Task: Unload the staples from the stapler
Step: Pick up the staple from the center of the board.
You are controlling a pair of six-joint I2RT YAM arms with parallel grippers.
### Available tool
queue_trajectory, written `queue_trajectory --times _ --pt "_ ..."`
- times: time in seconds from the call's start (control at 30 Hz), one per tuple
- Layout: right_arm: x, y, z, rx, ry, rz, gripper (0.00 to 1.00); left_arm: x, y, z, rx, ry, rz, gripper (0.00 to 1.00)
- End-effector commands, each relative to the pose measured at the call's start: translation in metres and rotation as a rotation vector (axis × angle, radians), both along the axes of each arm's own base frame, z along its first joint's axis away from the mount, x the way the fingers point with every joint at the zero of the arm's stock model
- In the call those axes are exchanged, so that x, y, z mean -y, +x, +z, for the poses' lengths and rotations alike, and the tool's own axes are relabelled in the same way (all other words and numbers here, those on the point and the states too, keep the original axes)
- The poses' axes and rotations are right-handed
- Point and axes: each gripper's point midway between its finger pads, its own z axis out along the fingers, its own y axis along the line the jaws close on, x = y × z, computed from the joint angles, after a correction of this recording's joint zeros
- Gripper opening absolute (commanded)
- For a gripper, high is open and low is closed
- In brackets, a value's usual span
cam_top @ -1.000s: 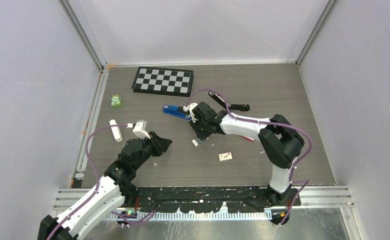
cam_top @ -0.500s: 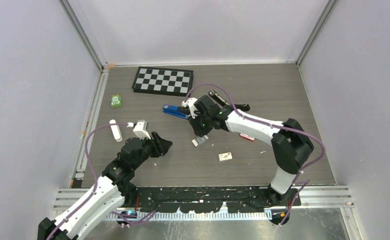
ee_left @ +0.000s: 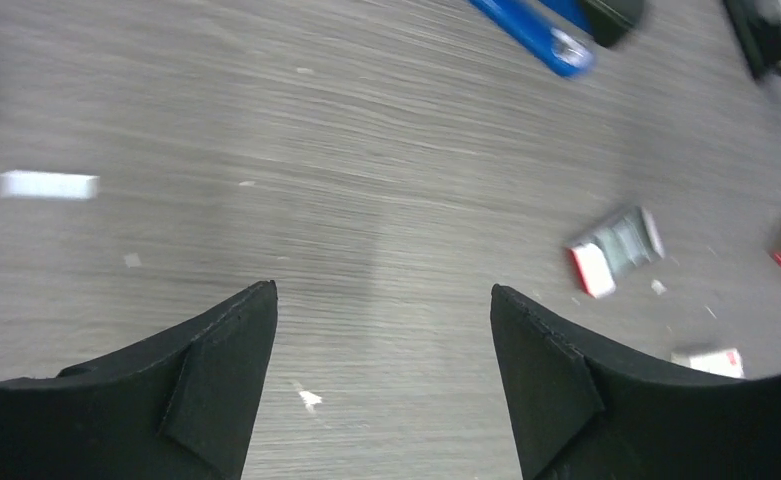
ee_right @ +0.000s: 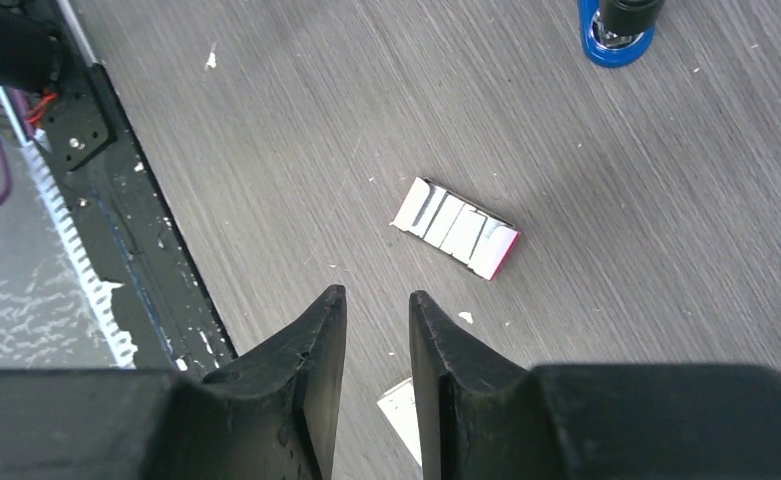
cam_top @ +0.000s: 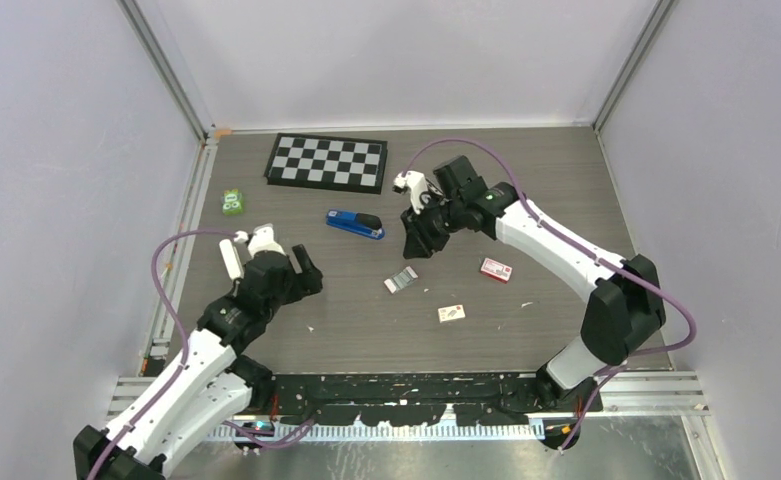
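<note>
Stapler [cam_top: 355, 224] just before checkerboard [cam_top: 326, 162]; staple box [cam_top: 400, 280] nearer, right of stapler; second box [cam_top: 452, 313] front-right of that.

2 arms, same look. The left arm [cam_top: 191, 375] & right arm [cam_top: 556, 245] are smooth white tubes w/ fat black round joints btwn them. A thin purple cable [cam_top: 156, 285] loops along each arm. A small white box [cam_top: 263, 240] sits on each wrist. The left gripper [ee_left: 381, 292] & right gripper [ee_right: 376, 295] have 2 dull black fingers [ee_left: 216, 385] each, wedge shaped w/ slanted tips. Both bases sit on a black metal rail [cam_top: 416, 388] at the near edge.
</note>
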Motion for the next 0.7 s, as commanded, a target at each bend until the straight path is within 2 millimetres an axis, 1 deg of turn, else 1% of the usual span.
queue_trajectory --times 0.0,0.1,0.17,0.23,0.27,0.3,0.47,0.5,0.67 --pt "-0.001 -0.018 0.034 0.011 0.105 0.073 0.35 -0.051 0.005 -0.009 -0.053 -0.029 0.311 0.78" --pt "0.000 -0.019 0.037 0.000 0.122 0.068 0.35 -0.069 0.012 -0.021 -0.081 -0.141 0.463 0.76" --pt "0.001 -0.019 0.037 -0.006 0.131 0.066 0.35 -0.087 0.012 -0.029 -0.124 -0.178 0.595 0.73" --pt "0.002 -0.018 0.038 -0.006 0.135 0.062 0.35 -0.107 0.007 -0.036 -0.186 -0.192 0.744 0.70" --pt "0.003 -0.017 0.040 -0.001 0.139 0.059 0.35 -0.113 0.001 -0.044 -0.248 -0.186 0.811 0.69" --pt "0.004 -0.016 0.041 0.000 0.143 0.057 0.35 -0.118 -0.001 -0.047 -0.289 -0.181 0.844 0.68" --pt "0.006 -0.014 0.040 -0.008 0.153 0.047 0.35 -0.129 -0.008 -0.059 -0.429 -0.131 0.917 0.69" --pt "0.006 -0.014 0.039 -0.015 0.153 0.045 0.35 -0.136 -0.006 -0.060 -0.436 -0.134 0.943 0.69" --pt "0.005 -0.014 0.038 -0.019 0.154 0.043 0.35 -0.145 0.006 -0.066 -0.481 -0.126 0.971 0.68"
